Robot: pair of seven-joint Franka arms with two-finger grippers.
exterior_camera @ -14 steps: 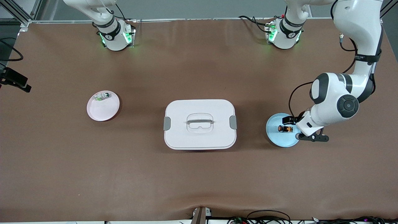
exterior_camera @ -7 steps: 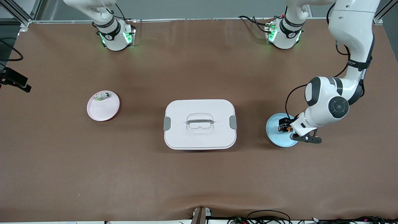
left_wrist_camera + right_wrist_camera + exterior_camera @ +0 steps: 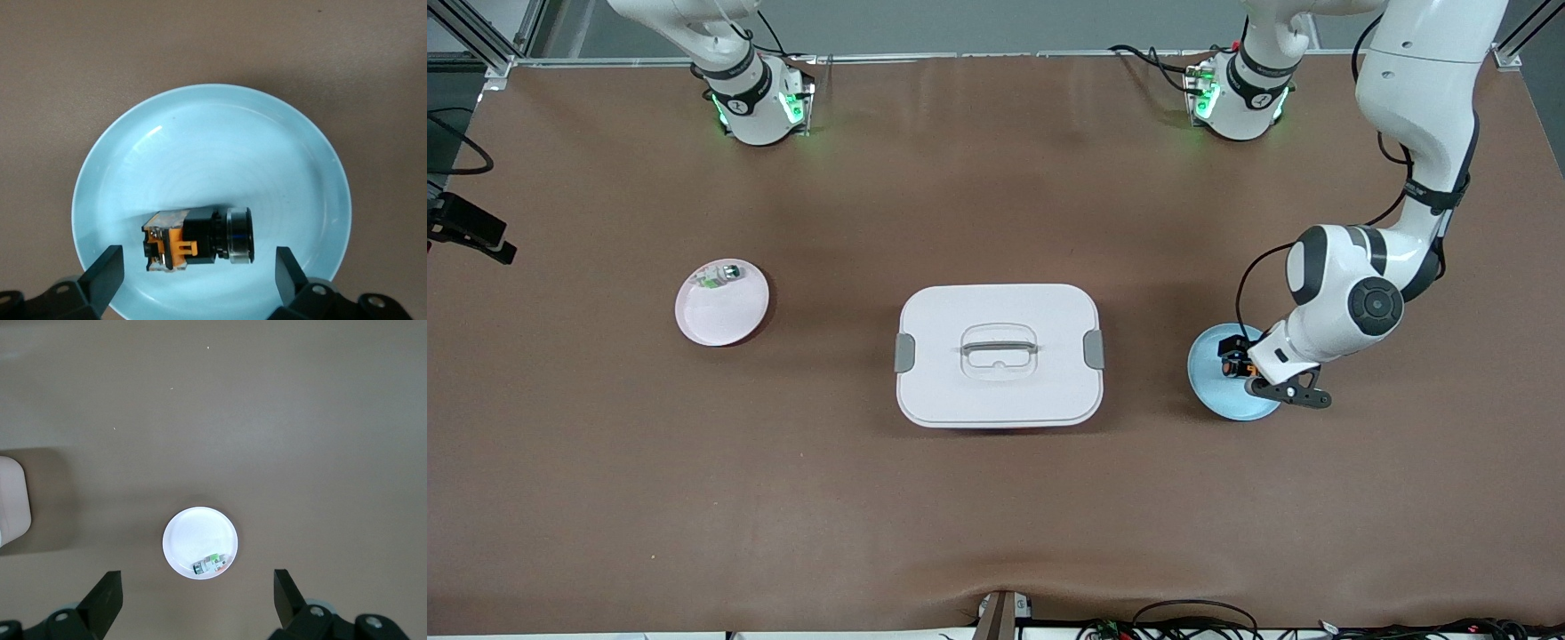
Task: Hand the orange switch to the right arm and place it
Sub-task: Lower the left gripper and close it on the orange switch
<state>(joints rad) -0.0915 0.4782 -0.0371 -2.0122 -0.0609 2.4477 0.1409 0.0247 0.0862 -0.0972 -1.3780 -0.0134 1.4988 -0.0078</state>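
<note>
orange switch [image 3: 198, 239] lay on its side in the blue plate [image 3: 200, 133] toward the left arm's end of the bench, left pincer [image 3: 197, 280] hung wide open over it, empty, right pincer [image 3: 197, 603] gaped empty high over the pink plate [image 3: 193, 533]

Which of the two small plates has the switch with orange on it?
The light blue round plate toward the left arm's end, holding the black-and-orange switch; the pale pink plate holds a silver-and-green switch.

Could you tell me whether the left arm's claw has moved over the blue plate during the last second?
Yes. The left claw, open, has come down over the blue plate, and now straddles the orange switch.
</note>
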